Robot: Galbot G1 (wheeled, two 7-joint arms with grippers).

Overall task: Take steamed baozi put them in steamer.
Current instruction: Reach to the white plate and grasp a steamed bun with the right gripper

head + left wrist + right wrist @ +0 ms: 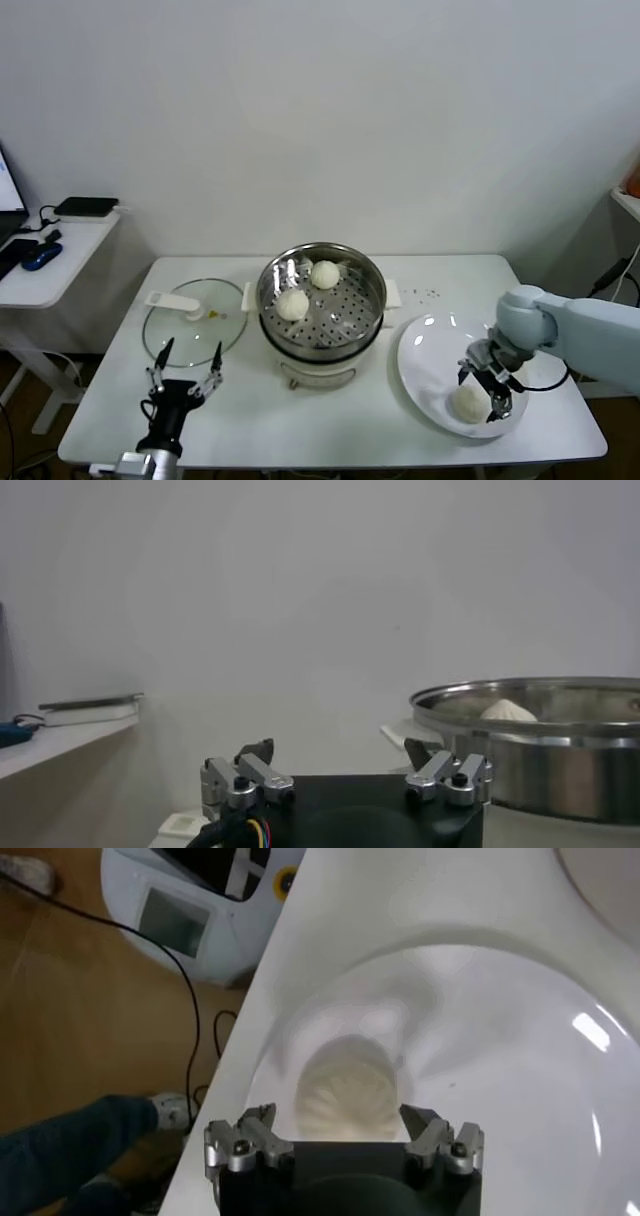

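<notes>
The right gripper [485, 390] hangs over the plate [425, 345] at the table's 4 o'clock side, jaws spread wide and holding nothing. A bun [468, 401] lies on the plate near its 6 o'clock rim, directly under the gripper and just toward 7 o'clock of the point between the fingertips. In the right wrist view the bun [348, 1096] sits squarely between the two fingers [250, 1138], so the coming move looks like a plain descent and squeeze with little sideways correction. Being round, the bun has no long axis to line up with. The steamer [322, 300] stands at 10 o'clock from the plate with two buns [293, 304] already on its tray. The left gripper [186, 375] waits open at the table's 7 o'clock edge beside the lid [195, 322], well apart from the plate; the right arm is clearly nearer.
</notes>
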